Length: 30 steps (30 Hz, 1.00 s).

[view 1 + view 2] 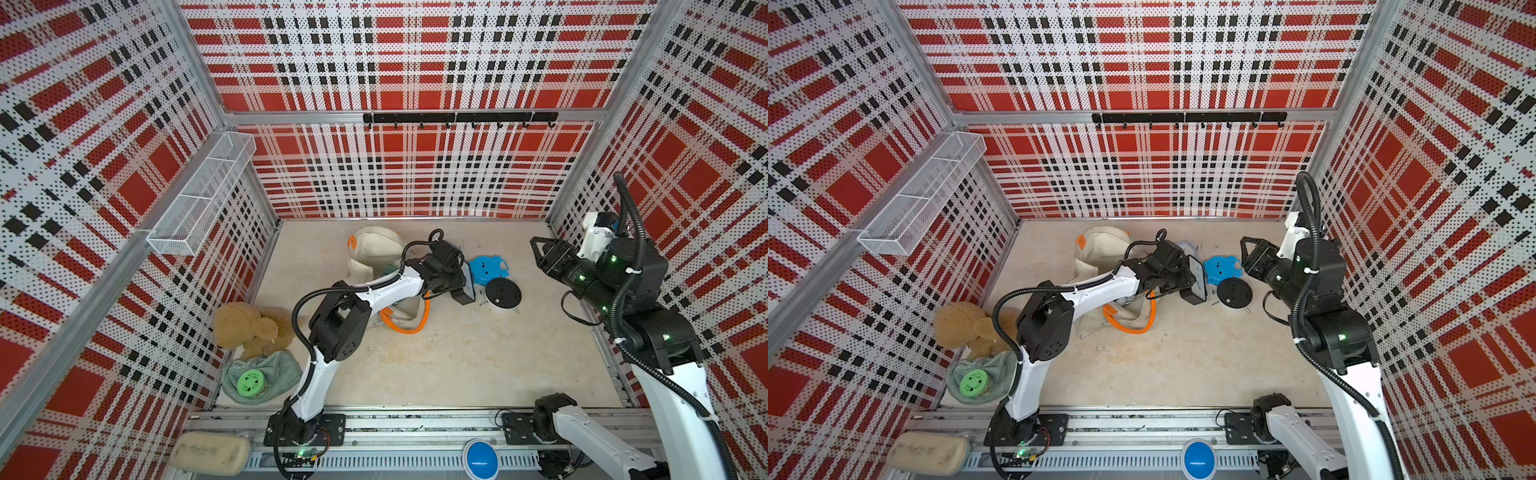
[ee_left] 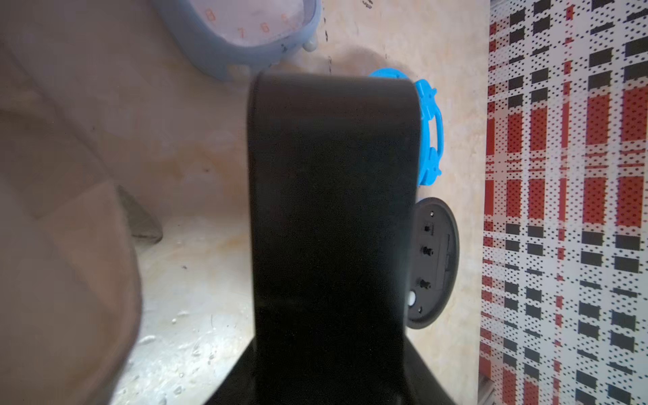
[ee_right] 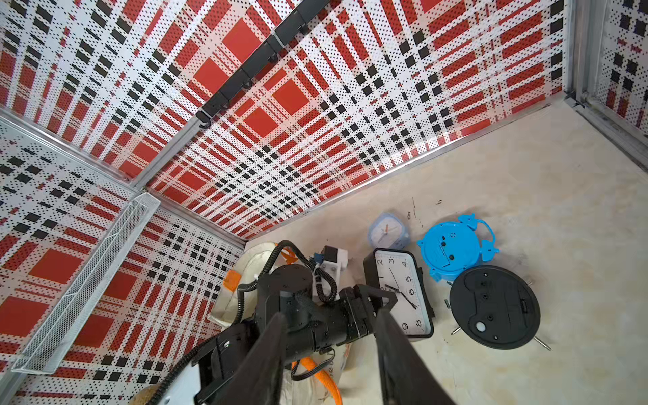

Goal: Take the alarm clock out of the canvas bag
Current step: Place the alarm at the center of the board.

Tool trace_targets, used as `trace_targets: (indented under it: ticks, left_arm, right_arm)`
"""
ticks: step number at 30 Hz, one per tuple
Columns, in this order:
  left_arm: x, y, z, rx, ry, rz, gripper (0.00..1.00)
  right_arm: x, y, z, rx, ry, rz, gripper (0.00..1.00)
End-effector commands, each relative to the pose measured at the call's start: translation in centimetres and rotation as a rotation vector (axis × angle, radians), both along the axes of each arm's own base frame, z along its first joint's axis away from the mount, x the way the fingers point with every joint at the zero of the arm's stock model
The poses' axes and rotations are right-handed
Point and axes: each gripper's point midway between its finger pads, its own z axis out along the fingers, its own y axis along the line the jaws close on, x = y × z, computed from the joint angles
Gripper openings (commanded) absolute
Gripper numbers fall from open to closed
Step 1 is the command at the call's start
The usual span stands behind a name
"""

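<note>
Beside canvas bag (image 1: 374, 249), alarm clock (image 3: 403, 280), gripped by left tool (image 1: 458, 277)

The canvas bag (image 1: 372, 249) is creamy white with orange straps, and the square clock (image 3: 403, 277) has a black frame and a white face with black numbers. There is a bright blue clock (image 1: 484, 269), a round black clock (image 1: 503, 293) and a pale blue clock (image 3: 387, 233). The walls (image 1: 415, 50) have red, white and black checks, the counter (image 1: 457, 361) is sandy beige, and the teddy (image 1: 245, 324) is tan.

canvas bag (image 1: 374, 249) | square clock (image 1: 467, 291) right of it (close by) | plush toy (image 1: 249, 324) left
</note>
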Motion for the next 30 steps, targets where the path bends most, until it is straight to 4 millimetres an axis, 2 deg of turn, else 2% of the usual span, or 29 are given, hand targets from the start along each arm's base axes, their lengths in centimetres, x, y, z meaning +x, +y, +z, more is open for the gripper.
trace_targets:
  ticks: [1,5,10,14,17,22,26,30]
  left_arm:
    - [2.2,-0.9,1.1,-0.054,-0.020,0.022,0.39]
    - [2.5,-1.0,0.0,-0.048,0.007,0.026,0.47]
    - [2.6,0.8,-1.0,0.028,0.014,0.051,0.60]
    - [2.5,1.1,-1.0,0.049,0.008,0.028,0.77]
    - [2.4,1.4,0.2,0.095,-0.025,0.004,0.91]
    - [2.4,3.0,2.4,0.170,-0.061,-0.006,0.99]
    - [2.1,4.3,1.5,0.205,-0.018,0.008,1.00]
    - [1.9,4.4,0.2,0.220,0.010,0.001,1.00]
  right_arm:
    - [-0.5,-0.5,0.7,-0.027,-0.034,-0.009,0.44]
    - [-0.8,-0.8,0.7,-0.033,-0.037,-0.023,0.44]
    - [-0.9,-0.8,0.6,-0.040,-0.035,-0.022,0.44]
    - [-0.9,-0.8,0.6,-0.043,-0.034,-0.020,0.44]
    - [-0.8,-0.7,0.5,-0.040,-0.028,-0.016,0.45]
    - [-0.5,-0.4,0.1,-0.029,-0.017,-0.004,0.45]
    - [-0.4,-0.1,0.0,-0.016,-0.009,0.008,0.45]
    - [-0.6,-0.1,0.1,-0.018,-0.007,0.009,0.45]
